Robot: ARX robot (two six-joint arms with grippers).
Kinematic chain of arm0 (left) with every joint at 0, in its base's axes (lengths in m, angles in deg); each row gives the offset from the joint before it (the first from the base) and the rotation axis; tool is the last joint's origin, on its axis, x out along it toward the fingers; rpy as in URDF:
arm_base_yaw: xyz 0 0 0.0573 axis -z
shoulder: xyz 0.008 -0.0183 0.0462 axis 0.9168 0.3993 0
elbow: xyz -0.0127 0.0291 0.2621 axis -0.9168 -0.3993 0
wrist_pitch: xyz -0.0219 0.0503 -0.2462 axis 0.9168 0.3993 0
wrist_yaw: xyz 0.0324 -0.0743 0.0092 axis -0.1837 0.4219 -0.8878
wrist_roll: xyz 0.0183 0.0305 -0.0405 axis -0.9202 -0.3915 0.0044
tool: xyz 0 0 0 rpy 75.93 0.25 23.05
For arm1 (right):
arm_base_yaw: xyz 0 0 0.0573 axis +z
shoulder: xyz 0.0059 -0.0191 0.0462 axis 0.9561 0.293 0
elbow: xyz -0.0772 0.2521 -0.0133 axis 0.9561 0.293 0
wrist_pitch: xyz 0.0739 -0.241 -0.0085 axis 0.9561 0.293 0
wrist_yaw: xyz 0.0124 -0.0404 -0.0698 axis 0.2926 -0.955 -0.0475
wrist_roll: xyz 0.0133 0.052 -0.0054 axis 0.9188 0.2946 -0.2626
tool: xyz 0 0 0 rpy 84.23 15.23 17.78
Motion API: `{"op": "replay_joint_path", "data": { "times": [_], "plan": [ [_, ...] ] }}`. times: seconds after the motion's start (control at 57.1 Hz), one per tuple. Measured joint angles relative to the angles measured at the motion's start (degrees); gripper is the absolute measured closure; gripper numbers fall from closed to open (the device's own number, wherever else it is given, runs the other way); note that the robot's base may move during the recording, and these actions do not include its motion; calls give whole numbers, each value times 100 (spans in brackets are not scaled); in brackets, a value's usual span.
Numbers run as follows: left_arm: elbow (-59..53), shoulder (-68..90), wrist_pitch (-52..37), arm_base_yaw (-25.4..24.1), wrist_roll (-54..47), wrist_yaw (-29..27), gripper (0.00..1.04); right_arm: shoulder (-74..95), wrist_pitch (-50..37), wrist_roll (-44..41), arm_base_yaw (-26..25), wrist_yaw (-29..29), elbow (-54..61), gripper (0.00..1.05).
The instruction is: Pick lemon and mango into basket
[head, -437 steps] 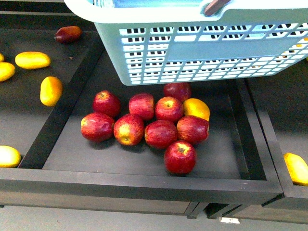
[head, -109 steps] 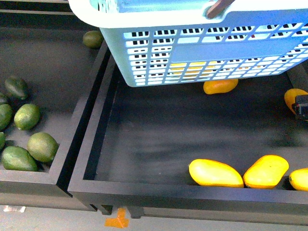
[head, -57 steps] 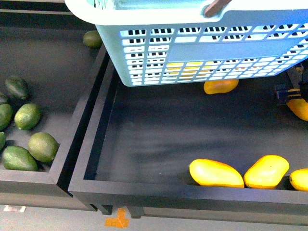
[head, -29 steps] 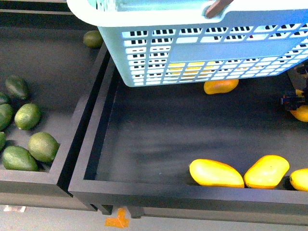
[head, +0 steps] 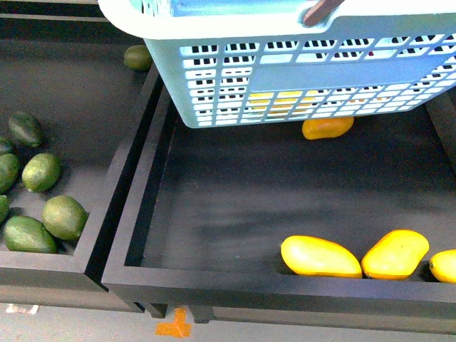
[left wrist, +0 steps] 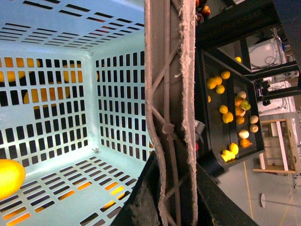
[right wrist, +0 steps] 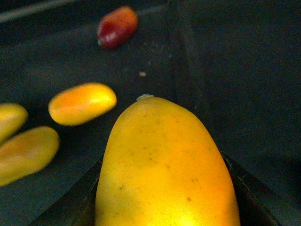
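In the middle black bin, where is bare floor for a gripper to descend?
Bare: the floor between the pale turquoise slotted plastic basket, the left wall of the black bin and the yellow mangoes along its near wall. Crowded: that near right corner.

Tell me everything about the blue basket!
The basket is pale turquoise plastic with slotted walls and floor. It hangs slightly tilted above the dark tray. Its grey-brown handle, edged with frayed white strips, runs through the left gripper, whose dark fingers flank it. One yellow fruit lies on its floor.
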Motion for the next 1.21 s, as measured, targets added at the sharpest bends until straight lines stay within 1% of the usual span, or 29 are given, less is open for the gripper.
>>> {"op": "replay_joint_path", "data": {
  "times": [0.088, 0.175, 0.245, 0.35, 0.578, 0.63, 0.858, 1.051, 1.138, 1.173, 1.208],
  "plan": [
    [0, 0, 0, 0, 2, -2, 97, -859, -262, 284, -131, 94, 743, 48],
    [0, 0, 0, 0, 0, -2, 97, -1567, -404, 535, -160, 138, 1329, 48],
    [0, 0, 0, 0, 0, -2, 97, -2122, -461, 726, -111, 109, 1718, 48],
    [0, 0, 0, 0, 0, -2, 97, -2846, -494, 1128, 111, -74, 2081, 48],
    [0, 0, 0, 0, 2, 0, 97, -3901, -503, 1856, 1060, -656, 2170, 48],
    [0, 0, 0, 0, 0, -2, 97, -4039, -501, 2002, 1458, -857, 2057, 48],
    [0, 0, 0, 0, 2, -2, 97, -3790, -426, 2006, 2400, -1351, 1617, 48],
    [0, 0, 0, 0, 0, -2, 97, -3403, -361, 1821, 3060, -1668, 1296, 48],
    [0, 0, 0, 0, 0, -2, 97, -3263, -299, 1722, 3270, -1764, 1196, 48],
    [0, 0, 0, 0, 2, 0, 97, -3211, -269, 1679, 3340, -1821, 1174, 44],
    [0, 0, 0, 0, 0, 0, 97, -3167, -256, 1681, 3401, -1871, 1167, 36]
  ]
}}
